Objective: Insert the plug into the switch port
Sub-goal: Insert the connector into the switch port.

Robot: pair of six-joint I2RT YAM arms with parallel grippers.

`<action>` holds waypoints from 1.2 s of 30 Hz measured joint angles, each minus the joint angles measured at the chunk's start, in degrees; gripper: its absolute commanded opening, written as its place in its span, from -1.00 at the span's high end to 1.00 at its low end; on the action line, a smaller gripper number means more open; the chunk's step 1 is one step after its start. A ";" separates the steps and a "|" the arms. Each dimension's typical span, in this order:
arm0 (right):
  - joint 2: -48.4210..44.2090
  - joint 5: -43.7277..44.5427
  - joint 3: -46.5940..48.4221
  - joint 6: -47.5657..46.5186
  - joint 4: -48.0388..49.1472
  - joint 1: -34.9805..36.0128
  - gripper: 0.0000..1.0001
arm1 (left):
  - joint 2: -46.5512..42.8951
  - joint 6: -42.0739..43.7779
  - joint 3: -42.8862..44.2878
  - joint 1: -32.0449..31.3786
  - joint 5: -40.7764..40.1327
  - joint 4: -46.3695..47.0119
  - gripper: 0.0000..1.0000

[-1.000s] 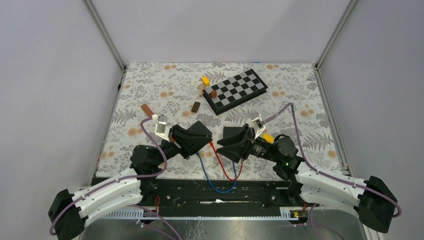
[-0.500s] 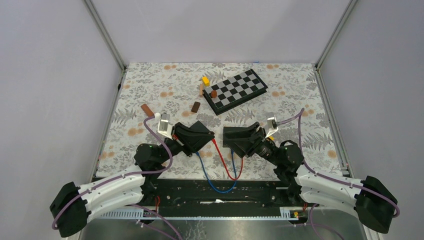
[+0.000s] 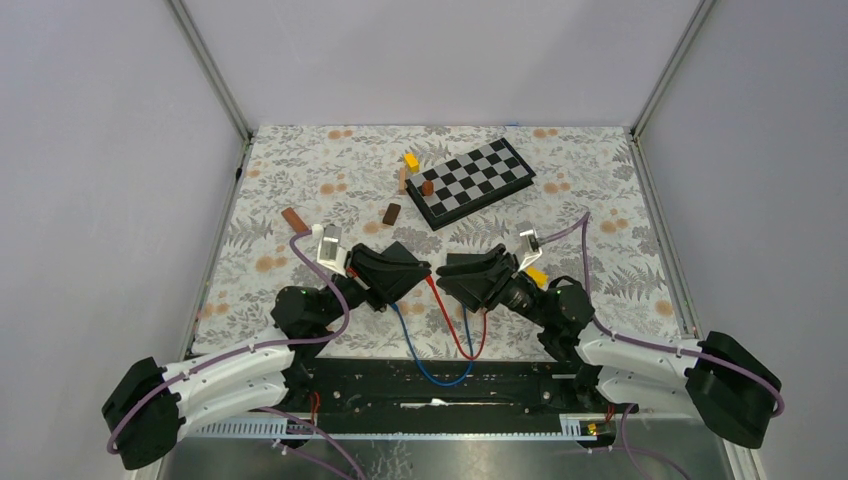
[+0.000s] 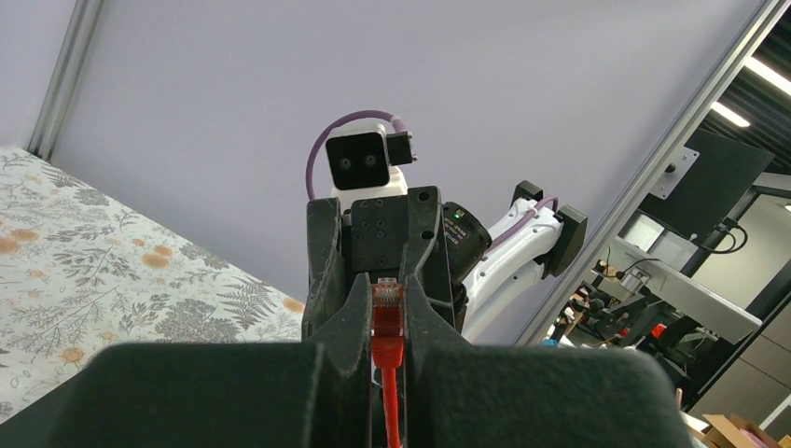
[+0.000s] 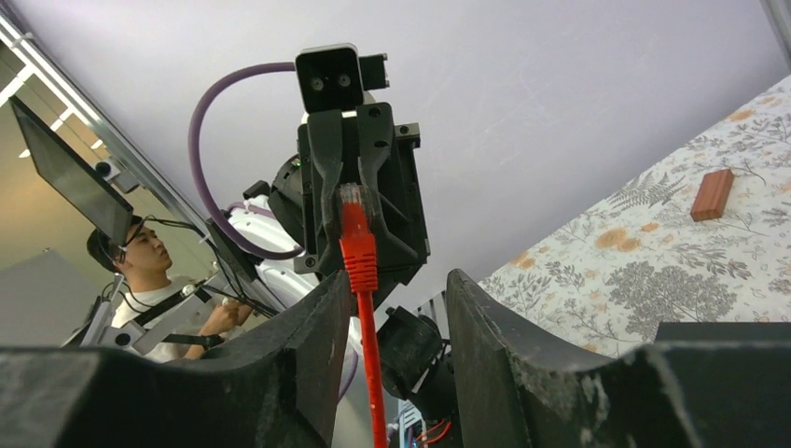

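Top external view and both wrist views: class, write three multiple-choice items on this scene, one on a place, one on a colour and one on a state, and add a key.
1. Where does the chessboard lie?
A. on the far part of the table, right of centre
B. between the arm bases
C. under the left arm

2. What colour is the plug in the left end effector?
A. blue
B. red
C. yellow

3. What is the state of the left end effector?
A. wide open
B. out of view
C. shut on the plug

Key:
1 A, the top view shows it at the far end.
2 B, it is red in both wrist views.
3 C, the left wrist view shows the plug clamped in it.
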 measured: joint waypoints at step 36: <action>8.55 -4.72 2.67 6.43 9.70 0.00 0.43 | 2.34 -0.50 0.00 0.00 -2.78 4.00 1.00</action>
